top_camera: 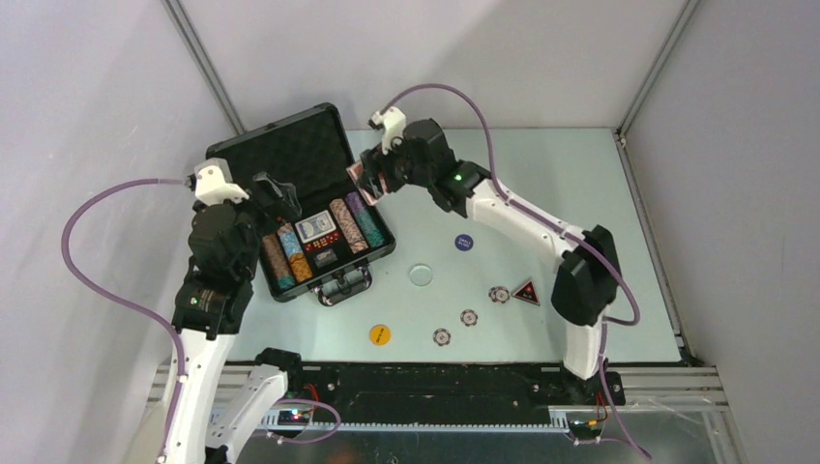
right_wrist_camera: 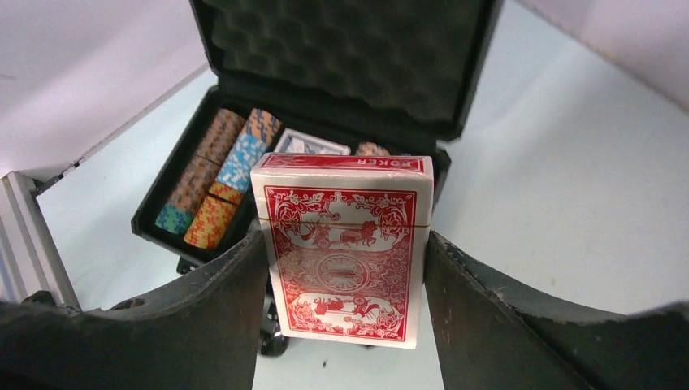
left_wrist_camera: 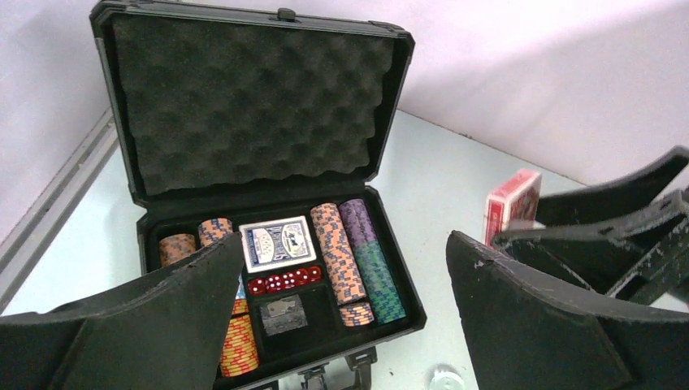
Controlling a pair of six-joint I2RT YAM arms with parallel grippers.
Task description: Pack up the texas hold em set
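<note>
The black briefcase lies open at the table's back left, foam lid up. Its tray holds rows of striped chips, a blue card deck and red dice. My right gripper is shut on the red card deck, held upright in the air by the case's back right corner. My left gripper hangs open over the case's left chip rows, holding nothing. Loose on the table lie a blue disc, a clear disc, a yellow disc and three chips.
A black and red triangular piece lies beside the rightmost loose chip. The case's latches face the near edge. Grey walls close in the table at the back and left.
</note>
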